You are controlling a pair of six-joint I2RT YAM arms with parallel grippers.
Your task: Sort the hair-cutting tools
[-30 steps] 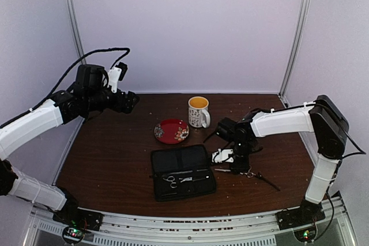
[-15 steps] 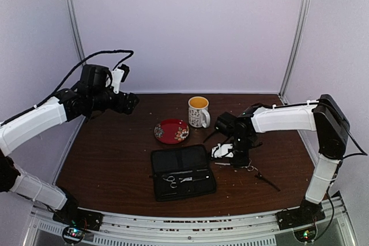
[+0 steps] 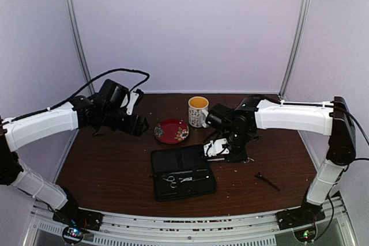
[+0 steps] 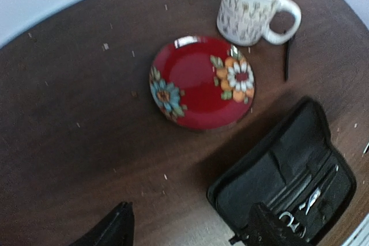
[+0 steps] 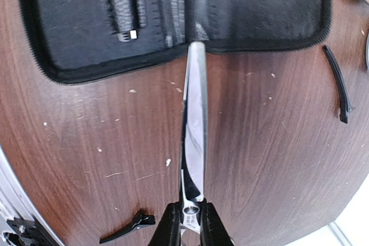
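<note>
R arm has carried the silver scissors off the bare table to the case edge; L arm has swung in low by the saucer, so stowing looks close.
R gripper is clamped on the silver scissors, blades shut, tip over the zip rim of the open black case. Black clip lies near the claw, second clip beside the case. L gripper: jaws apart, empty, near the red saucer.

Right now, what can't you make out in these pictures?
Right wrist view: held scissors, handles behind the right pincer, off the bottom edge.
Left wrist view: zip case, cut by the corner; left pincer covers part of the cased scissors.
Top view: black clip, too small to identify.
</note>
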